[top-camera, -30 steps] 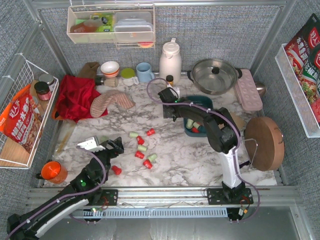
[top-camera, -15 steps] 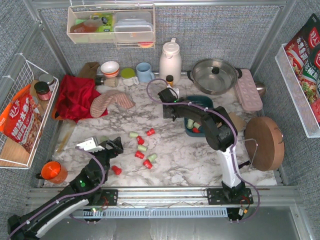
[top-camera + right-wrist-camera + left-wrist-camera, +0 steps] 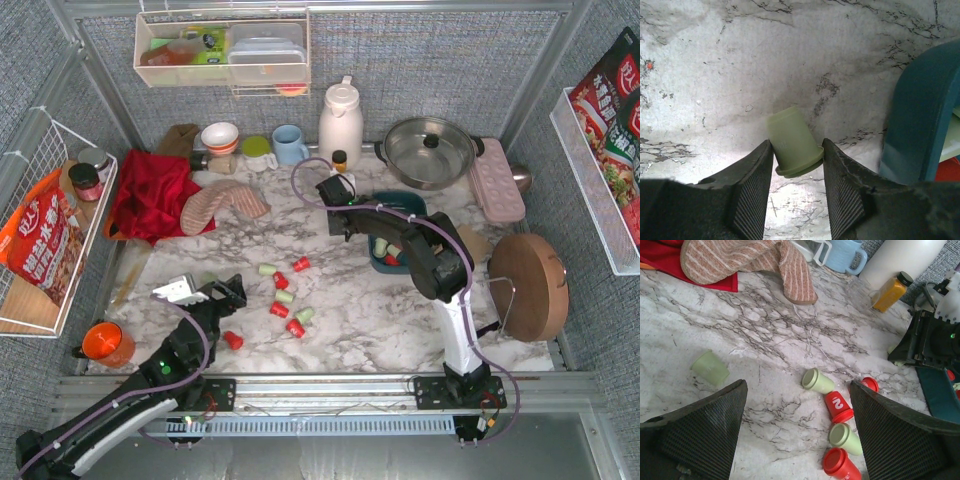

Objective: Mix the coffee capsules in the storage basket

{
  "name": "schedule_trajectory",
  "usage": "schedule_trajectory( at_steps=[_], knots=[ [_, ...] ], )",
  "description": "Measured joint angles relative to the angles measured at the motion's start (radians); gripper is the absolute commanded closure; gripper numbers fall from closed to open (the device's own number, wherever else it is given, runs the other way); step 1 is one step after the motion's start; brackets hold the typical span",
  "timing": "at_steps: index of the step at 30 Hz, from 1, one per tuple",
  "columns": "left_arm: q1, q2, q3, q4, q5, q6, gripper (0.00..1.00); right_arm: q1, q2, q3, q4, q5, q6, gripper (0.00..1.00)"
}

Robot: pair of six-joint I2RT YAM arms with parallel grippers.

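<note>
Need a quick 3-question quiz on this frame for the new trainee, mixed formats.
1. True or false: the left gripper is shut on a capsule.
2. Multiple choice: the capsule between the right gripper fingers is A red, B pale green, C brown.
3. Short answer: which capsule colours already lie inside the storage basket?
Key: 1 false, it is open and holds nothing. 2 B. 3 red and green.
</note>
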Motion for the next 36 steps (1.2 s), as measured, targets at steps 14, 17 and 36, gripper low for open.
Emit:
schedule_trajectory(
  at_steps=[14,17,36],
  knots=[
    [0.000,0.000,-0.006,-0.001,-0.009,-0.003,0.08,-0.003,-0.037,-0.038,0.011,-0.003,-0.021,0.57],
    [0.000,-0.001,-0.006,-0.001,-0.011,-0.006,0.08,-0.003,-0.062,-0.040,0.010,-0.003,-0.026,0.58],
    [0.000,-0.001,-0.004,-0.013,-0.014,-0.007,0.08,-0.137,-0.418,-0.340,0.044,0.128,-0.077,0.44]
  ],
)
